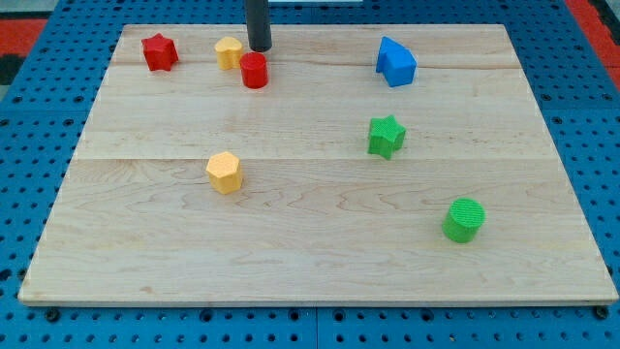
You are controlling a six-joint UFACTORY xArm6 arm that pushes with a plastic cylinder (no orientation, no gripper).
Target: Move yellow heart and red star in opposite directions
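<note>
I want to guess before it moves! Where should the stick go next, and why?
Probably a small slide toward the view's left. My tip sits just right of the yellow heart, above the red cylinder, with the red star further left. The tip likely needs to get between heart and star, so it can push the heart right, away from the star.

Blue pegboard (29, 194) (red corners) around board.

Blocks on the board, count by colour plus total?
Red: 2, red star, red cylinder
Yellow: 2, yellow heart, yellow hexagon
Green: 2, green star, green cylinder
Blue: 2, blue triangle, blue cube
Total: 8
My tip sits just right of the yellow heart, above the red cylinder.
</note>
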